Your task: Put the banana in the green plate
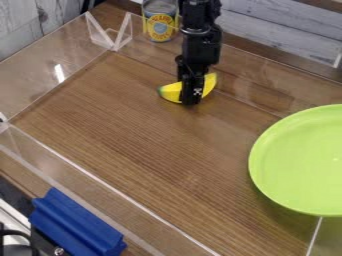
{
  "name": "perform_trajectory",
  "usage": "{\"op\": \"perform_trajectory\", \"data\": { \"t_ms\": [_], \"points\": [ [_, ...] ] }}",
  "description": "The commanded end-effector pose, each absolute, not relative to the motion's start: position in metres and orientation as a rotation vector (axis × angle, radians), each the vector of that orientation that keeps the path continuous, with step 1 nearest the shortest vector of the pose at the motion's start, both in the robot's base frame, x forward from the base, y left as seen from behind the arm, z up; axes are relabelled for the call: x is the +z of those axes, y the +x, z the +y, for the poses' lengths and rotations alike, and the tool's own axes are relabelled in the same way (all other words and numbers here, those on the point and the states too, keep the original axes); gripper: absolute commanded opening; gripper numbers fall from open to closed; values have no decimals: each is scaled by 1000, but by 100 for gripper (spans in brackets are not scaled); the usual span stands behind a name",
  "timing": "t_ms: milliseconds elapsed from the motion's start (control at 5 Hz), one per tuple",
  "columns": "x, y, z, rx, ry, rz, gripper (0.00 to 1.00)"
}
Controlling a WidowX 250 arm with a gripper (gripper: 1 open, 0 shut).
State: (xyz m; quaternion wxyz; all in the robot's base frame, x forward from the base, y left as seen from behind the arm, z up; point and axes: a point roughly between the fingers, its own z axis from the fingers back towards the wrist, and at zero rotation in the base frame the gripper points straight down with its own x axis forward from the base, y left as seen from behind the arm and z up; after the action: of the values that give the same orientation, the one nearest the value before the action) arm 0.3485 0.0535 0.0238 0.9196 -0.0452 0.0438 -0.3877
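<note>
The banana (170, 92), small and bright yellow, lies on the wooden table a little behind the middle. My black gripper (191, 93) comes straight down onto it, and its fingers are shut on the banana's middle, so only the two ends show. The banana still rests on the table. The green plate (305, 160), large, round and lime green, sits at the right edge of the view, well to the right and in front of the gripper, with nothing on it.
A yellow-labelled can (159, 24) stands at the back, just left of the arm. Clear plastic walls (54, 75) border the table on the left, front and right. A blue object (74, 228) lies outside the front-left wall.
</note>
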Motion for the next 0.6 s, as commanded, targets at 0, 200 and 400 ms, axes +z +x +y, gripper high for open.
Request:
{"op": "perform_trajectory", "data": {
  "t_ms": [0,200,400],
  "points": [
    [49,354,54,-795,-61,33,0],
    [54,352,52,-795,-61,33,0],
    [59,350,50,-795,-63,33,0]
  ]
}}
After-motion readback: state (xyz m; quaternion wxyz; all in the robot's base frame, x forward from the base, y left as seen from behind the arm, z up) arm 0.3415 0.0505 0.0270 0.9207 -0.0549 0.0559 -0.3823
